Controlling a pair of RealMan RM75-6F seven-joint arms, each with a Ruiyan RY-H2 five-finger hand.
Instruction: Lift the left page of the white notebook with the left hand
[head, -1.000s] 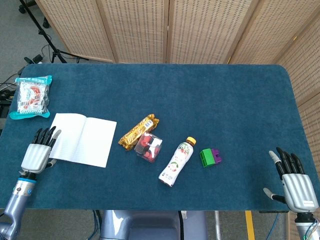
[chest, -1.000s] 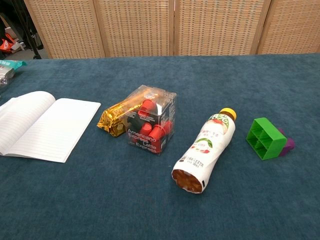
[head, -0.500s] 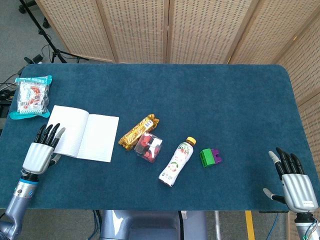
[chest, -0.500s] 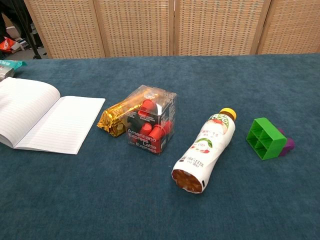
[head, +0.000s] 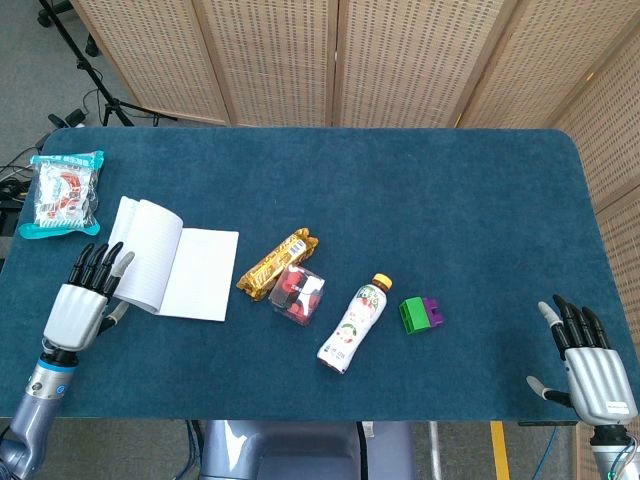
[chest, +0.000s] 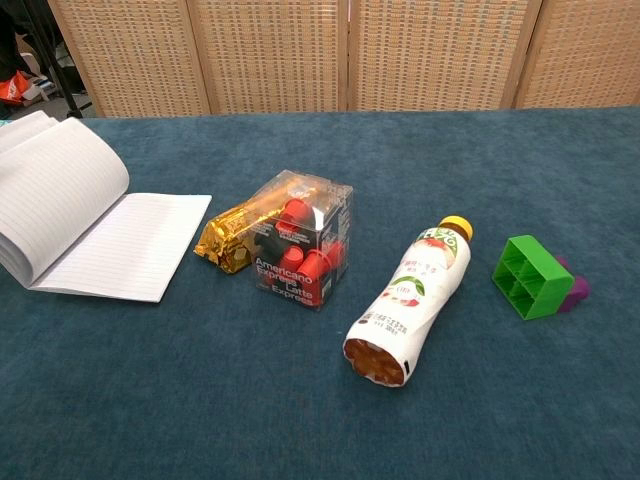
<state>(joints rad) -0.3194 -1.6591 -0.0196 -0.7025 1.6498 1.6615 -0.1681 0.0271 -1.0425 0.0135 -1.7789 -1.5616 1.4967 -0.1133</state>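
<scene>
The white notebook (head: 200, 273) lies open at the table's left, lined pages up. Its left page (head: 148, 254) curls up off the table and arches toward the spine; the chest view shows this raised leaf (chest: 60, 195) bowed high over the flat right page (chest: 130, 245). My left hand (head: 80, 300) is at the page's outer edge, fingers straight and slightly apart, their tips against the lifted leaf. My right hand (head: 590, 365) hovers with fingers spread over the near right corner of the table, holding nothing. Neither hand shows in the chest view.
A teal snack packet (head: 62, 192) lies behind the notebook at the far left. Right of the notebook are a gold-wrapped bar (head: 277, 262), a clear box of red capsules (head: 297, 292), a lying bottle (head: 355, 322), and a green block (head: 413, 314) against a purple one (head: 432, 305).
The left page has risen from flat to a high curl. The notebook slid slightly right, and my left hand moved a little right with it. The right hand stayed put.
</scene>
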